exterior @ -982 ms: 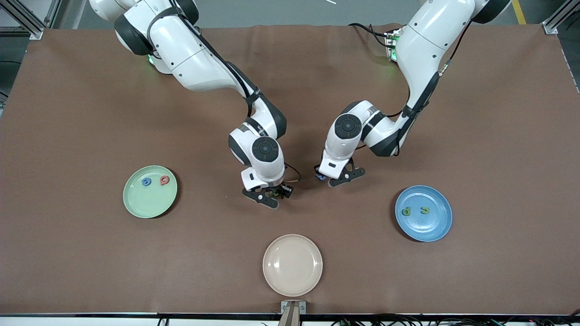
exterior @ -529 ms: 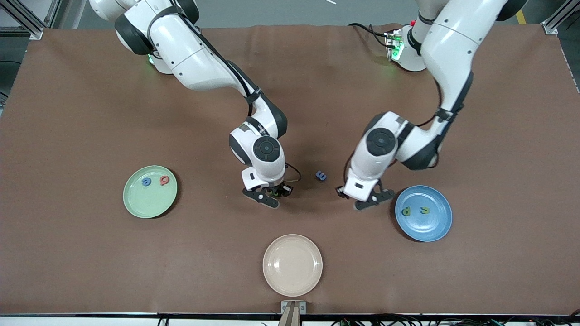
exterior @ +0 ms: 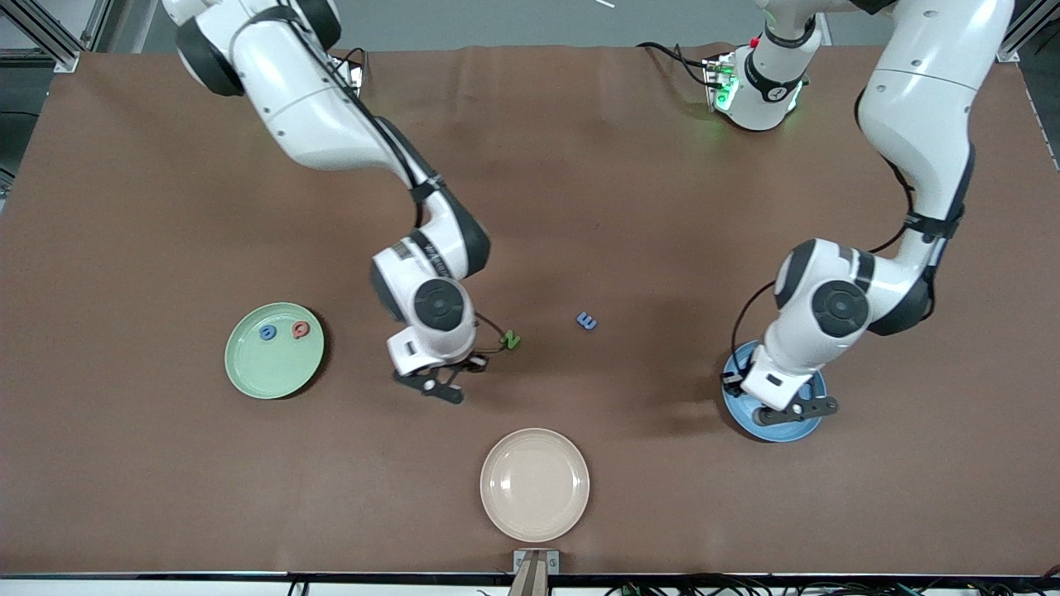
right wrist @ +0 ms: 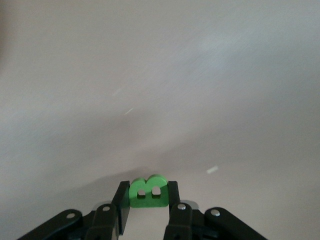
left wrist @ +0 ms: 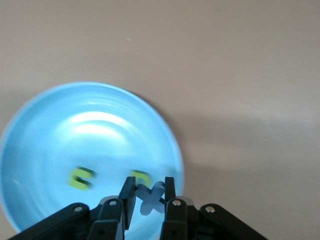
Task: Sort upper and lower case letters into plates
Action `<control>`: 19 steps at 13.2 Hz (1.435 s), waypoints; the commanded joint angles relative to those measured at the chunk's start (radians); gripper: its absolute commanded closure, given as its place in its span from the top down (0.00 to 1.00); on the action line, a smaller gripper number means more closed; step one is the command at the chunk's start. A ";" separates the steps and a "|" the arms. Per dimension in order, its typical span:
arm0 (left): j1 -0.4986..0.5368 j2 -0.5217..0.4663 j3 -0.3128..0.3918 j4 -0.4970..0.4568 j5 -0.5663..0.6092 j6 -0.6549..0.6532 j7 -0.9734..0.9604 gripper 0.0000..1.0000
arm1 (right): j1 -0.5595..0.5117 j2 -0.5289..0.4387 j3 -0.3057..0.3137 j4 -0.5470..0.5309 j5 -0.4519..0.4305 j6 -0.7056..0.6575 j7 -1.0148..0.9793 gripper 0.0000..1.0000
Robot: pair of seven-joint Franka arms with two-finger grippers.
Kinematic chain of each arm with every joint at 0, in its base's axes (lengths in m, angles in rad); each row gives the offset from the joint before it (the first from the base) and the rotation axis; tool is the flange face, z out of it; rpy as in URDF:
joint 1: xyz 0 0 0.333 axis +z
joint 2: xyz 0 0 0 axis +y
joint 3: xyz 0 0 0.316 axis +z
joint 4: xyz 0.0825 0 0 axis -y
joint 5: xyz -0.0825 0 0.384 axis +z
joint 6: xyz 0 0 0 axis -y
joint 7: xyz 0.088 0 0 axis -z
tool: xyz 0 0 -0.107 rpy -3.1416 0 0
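My left gripper [exterior: 780,407] is shut on a small blue letter x [left wrist: 151,198] and holds it over the blue plate [exterior: 737,406]. That plate [left wrist: 55,145] has two green letters [left wrist: 81,178] lying in it. My right gripper [exterior: 440,384] is shut on a green letter B [right wrist: 148,193] and holds it above bare table, between the mint green plate [exterior: 263,377] and the table's middle. The green plate holds a blue letter [exterior: 267,333] and a red letter [exterior: 301,330]. A green letter [exterior: 511,339] and a blue letter [exterior: 586,320] lie loose on the table's middle.
A cream-beige round dish [exterior: 535,513] sits nearer the front camera than both loose letters, with nothing in it. The brown mat [exterior: 166,207] covers the whole table. Both arms reach in from the edge where their bases stand.
My left gripper swung from the table's middle to over the blue plate, carrying the blue x. My right gripper moved toward the green plate with the B, uncovering the loose green letter.
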 commanded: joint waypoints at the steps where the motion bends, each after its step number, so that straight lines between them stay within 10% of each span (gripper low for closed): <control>1: 0.025 0.017 -0.009 0.005 0.018 -0.003 0.040 0.03 | -0.123 -0.176 0.025 -0.218 0.002 0.010 -0.207 0.00; 5: 0.067 0.029 -0.009 -0.002 0.065 -0.004 0.041 0.33 | -0.292 -0.320 0.026 -0.485 0.002 0.166 -0.503 0.00; 8: 0.068 0.022 -0.010 -0.004 0.065 -0.004 0.032 0.98 | -0.375 -0.350 0.026 -0.620 0.003 0.304 -0.631 0.00; 14: 0.060 -0.087 -0.090 -0.002 0.049 -0.149 0.015 0.99 | -0.434 -0.345 0.026 -0.714 0.003 0.421 -0.707 0.04; 15: 0.059 -0.100 -0.119 -0.002 0.049 -0.179 -0.023 0.99 | -0.435 -0.344 0.026 -0.712 0.002 0.420 -0.709 0.36; 16: 0.057 -0.103 -0.157 -0.004 0.049 -0.202 -0.079 0.99 | -0.435 -0.345 0.026 -0.711 0.003 0.420 -0.708 0.99; 19: 0.047 -0.092 -0.245 -0.005 0.050 -0.226 -0.289 0.99 | -0.420 -0.351 0.035 -0.674 0.006 0.374 -0.692 1.00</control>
